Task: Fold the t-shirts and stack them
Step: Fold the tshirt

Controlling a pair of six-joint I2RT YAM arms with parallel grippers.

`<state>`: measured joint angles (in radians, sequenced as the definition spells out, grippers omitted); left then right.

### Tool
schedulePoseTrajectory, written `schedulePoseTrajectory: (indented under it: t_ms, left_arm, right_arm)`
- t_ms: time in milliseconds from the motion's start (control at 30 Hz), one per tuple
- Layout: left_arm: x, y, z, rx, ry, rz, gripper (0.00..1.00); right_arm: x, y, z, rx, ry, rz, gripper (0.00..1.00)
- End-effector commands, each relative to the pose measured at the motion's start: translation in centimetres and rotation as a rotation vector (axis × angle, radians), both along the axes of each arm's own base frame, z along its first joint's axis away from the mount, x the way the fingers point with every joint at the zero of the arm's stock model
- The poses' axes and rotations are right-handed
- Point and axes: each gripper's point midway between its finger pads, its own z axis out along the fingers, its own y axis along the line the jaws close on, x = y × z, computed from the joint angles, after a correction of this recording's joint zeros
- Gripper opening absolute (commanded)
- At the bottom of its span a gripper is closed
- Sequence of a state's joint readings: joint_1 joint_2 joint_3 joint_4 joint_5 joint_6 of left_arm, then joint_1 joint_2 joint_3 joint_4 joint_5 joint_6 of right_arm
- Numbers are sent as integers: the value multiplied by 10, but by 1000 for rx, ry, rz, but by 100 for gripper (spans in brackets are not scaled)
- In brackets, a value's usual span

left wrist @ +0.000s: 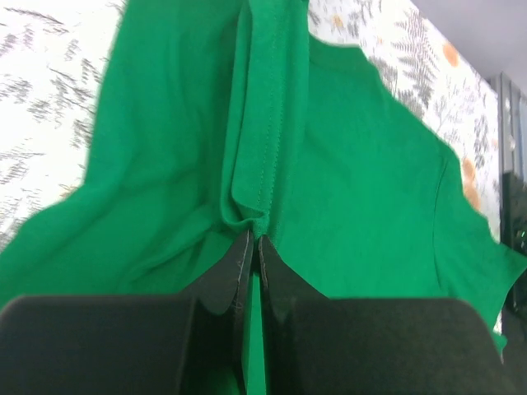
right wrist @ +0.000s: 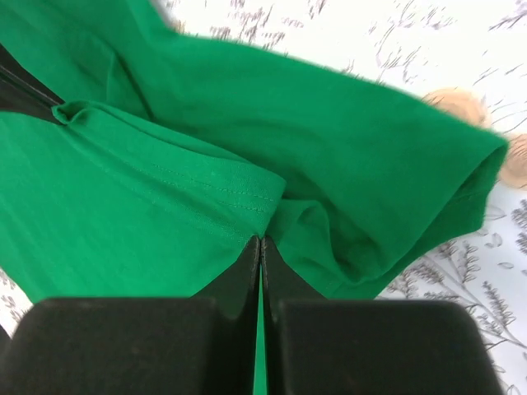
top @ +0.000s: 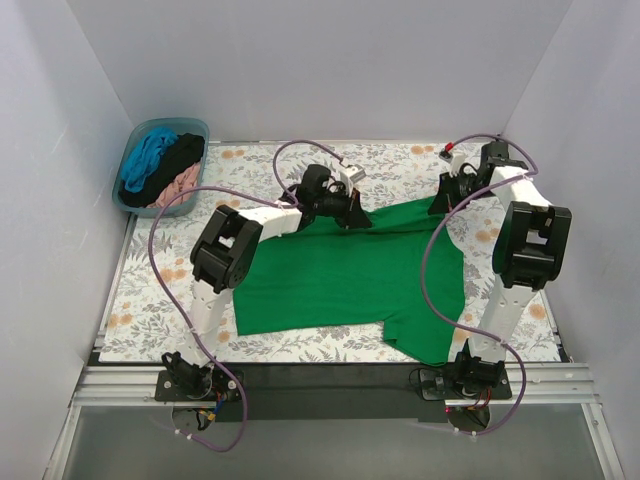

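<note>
Top external view: you see the green t-shirt [top: 340,275] spread on the floral tablecloth [top: 260,165], with white walls [top: 300,70] on three sides and a blue tub [top: 130,155] at far left. The left gripper [left wrist: 254,239] and right gripper [right wrist: 260,243] each have jaws clamped on the shirt's far edge.

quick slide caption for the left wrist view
Left tool pinches a folded hem of the green t-shirt over the floral tablecloth.

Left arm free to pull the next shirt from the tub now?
Probably not yet: the left hand is shut on the hem of the green t-shirt. Nothing stands between it and the tub at the far-left corner, so releasing first should free it.
</note>
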<state>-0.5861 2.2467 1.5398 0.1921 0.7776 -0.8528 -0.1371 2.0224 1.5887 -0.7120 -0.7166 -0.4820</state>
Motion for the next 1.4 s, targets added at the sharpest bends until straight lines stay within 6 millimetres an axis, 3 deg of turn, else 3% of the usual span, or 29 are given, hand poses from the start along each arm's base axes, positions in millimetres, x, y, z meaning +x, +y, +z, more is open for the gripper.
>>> schedulePoseTrajectory:
  t_ms: [0,333,400,433,500,567,600,700,767,833,900,967,1000,1067,1100,1133,1200,1367]
  left_arm:
    - [-22,-4,31,0,-104,-84,0]
    - [-52,-4,8,78,-129,-137,1]
    - [-55,-1,6,98,-129,-145,9]
    - [-58,2,4,113,-119,-150,19]
    - [-61,7,7,126,-128,-156,26]
    - [-69,16,15,135,-125,-168,34]
    - [-72,19,18,133,-120,-170,36]
    - [-80,34,44,95,-92,-163,39]
    - [-77,50,61,73,-53,-133,39]
    - [-70,65,65,83,-30,-80,39]
    - [-58,91,70,86,-7,-13,39]
    - [-50,108,70,105,-5,35,39]
    - [-48,113,66,129,-21,53,39]
    - [-52,110,66,121,-14,34,42]
    - [-52,105,63,114,18,32,47]
    - [-55,96,64,112,24,22,49]
    - [-51,81,65,113,22,22,50]
    - [-46,36,37,137,71,-4,53]
  right_arm:
    - [-17,-4,5,-34,-36,53,1]
    - [-51,-10,-11,-110,-17,114,1]
    - [-60,-11,-16,-117,6,126,2]
    - [-63,-12,-17,-134,-1,142,5]
    - [-71,-15,-19,-158,4,158,14]
    - [-78,-21,-24,-200,4,174,17]
    - [-82,-22,-24,-209,5,182,23]
    - [-86,-26,-18,-232,-9,210,27]
    - [-84,-26,-9,-238,-40,257,27]
    - [-94,-22,-2,-215,-12,311,22]
    - [-91,-23,4,-211,-20,351,19]
    - [-90,-21,3,-192,8,348,23]
    - [-81,-20,10,-183,6,312,31]
    - [-70,-12,10,-113,31,272,39]
    - [-59,-9,18,-91,21,250,55]
    - [-54,-2,14,-34,68,214,61]
    - [-44,1,16,-19,76,194,62]
    - [-33,-2,-4,-32,150,150,56]
